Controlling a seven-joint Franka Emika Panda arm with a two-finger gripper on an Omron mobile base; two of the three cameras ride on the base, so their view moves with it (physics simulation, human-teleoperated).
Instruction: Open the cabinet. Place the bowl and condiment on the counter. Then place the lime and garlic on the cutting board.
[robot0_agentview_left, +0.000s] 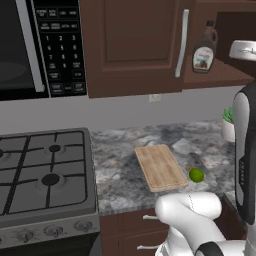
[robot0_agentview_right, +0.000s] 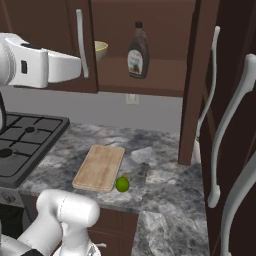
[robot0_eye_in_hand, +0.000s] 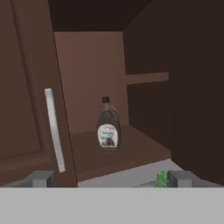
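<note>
Wide open and holding nothing, the gripper faces the open brown cabinet where the condiment bottle and bowl stand, above the grey counter with cutting board and lime beside it.

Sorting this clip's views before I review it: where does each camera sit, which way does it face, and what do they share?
Left base view: behind the arm's left, facing stove, cutting board, lime; white arm at lower right.
Right base view: behind the arm's right, facing the open cabinet's bowl; arm at lower left.
Hand view: on the hand, facing the shelf; open fingers at the bottom.
Shared: the condiment bottle shows in all three.
</note>
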